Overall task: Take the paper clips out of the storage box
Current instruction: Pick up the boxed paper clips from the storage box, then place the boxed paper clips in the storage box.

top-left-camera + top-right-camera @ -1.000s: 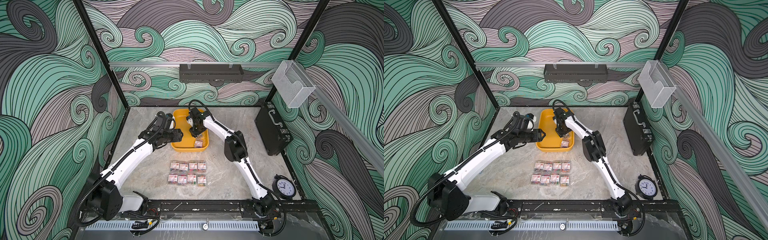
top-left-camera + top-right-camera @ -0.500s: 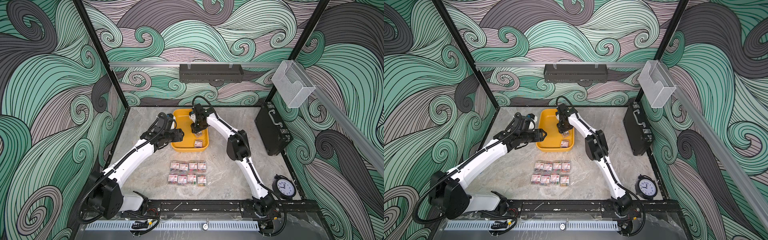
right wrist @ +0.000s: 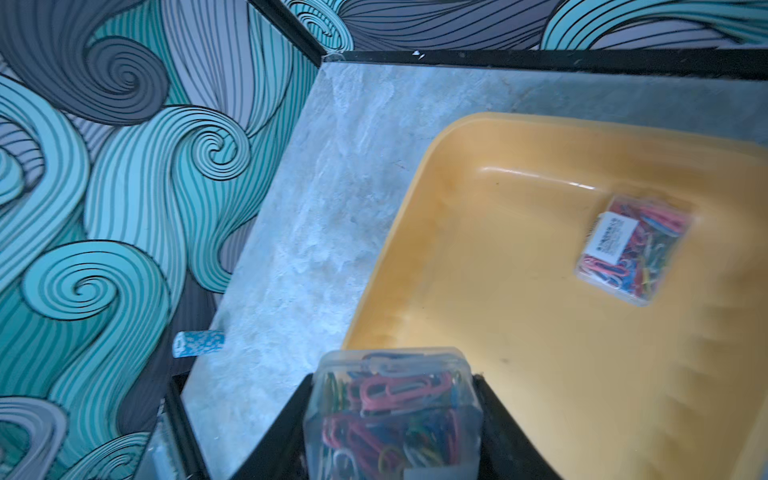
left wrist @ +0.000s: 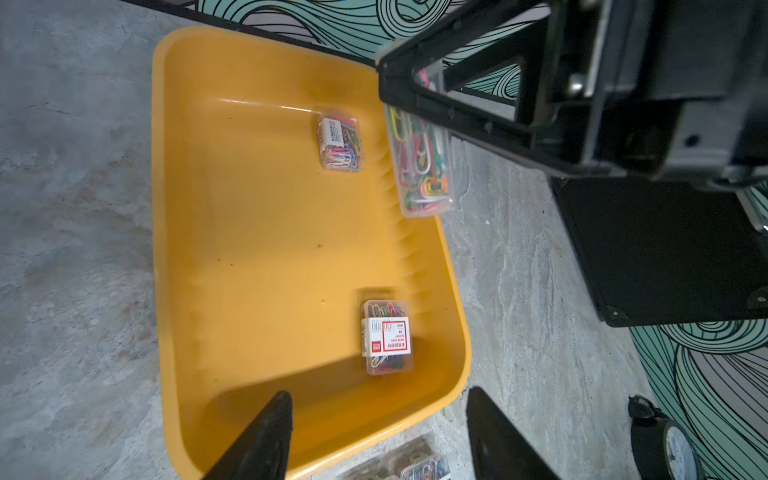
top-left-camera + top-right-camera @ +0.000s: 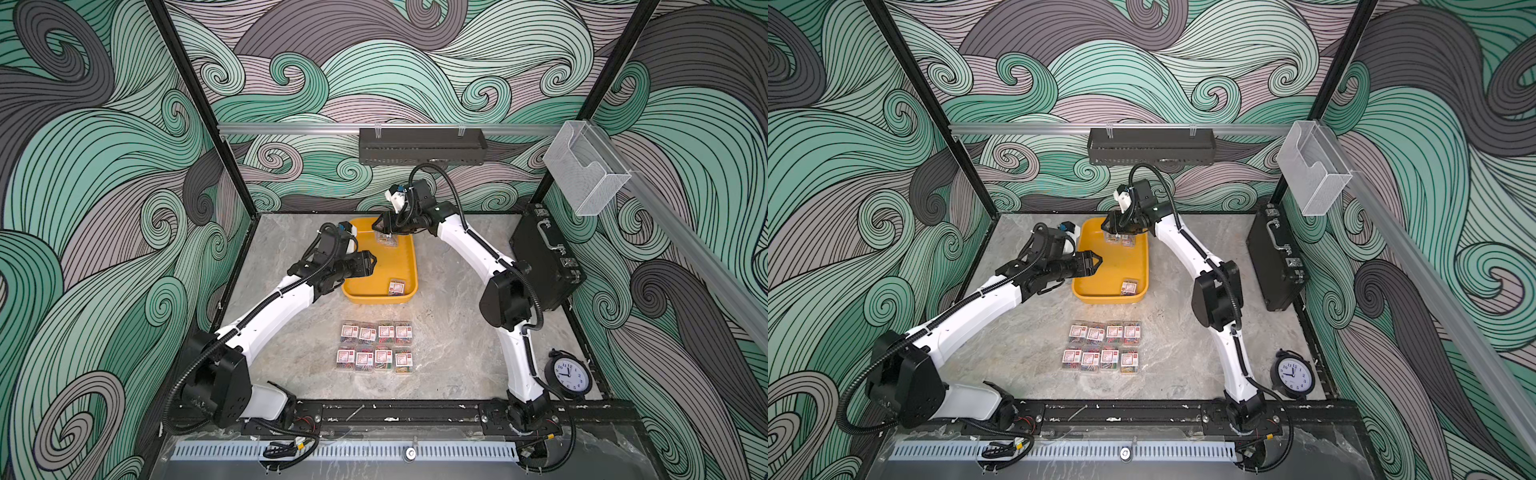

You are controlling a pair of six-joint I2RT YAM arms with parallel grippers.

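The yellow storage box (image 5: 415, 266) (image 5: 1077, 286) lies at the back middle of the table. My right gripper (image 5: 384, 228) (image 5: 1115, 226) (image 3: 392, 382) hangs over its far end, shut on a clear box of paper clips (image 3: 395, 415) (image 4: 419, 166) that is lifted off the floor of the storage box. Two more boxes lie inside: one at the far end (image 4: 340, 139) (image 3: 633, 249), one in the near right corner (image 5: 397, 286) (image 4: 386, 336). My left gripper (image 5: 370, 264) (image 5: 1098, 262) (image 4: 378, 392) is open and empty over the near left rim.
Several boxes of paper clips (image 5: 376, 347) (image 5: 1104, 347) lie in two rows on the table in front of the storage box. A black briefcase (image 5: 540, 262) stands at the right wall, a clock (image 5: 567, 372) at the front right. A clear bin (image 5: 582, 174) and a black shelf (image 5: 422, 145) hang on the walls.
My right gripper has risen and moved toward the far end of the storage box with the box of paper clips. My left gripper has edged right over the rim and opened slightly.
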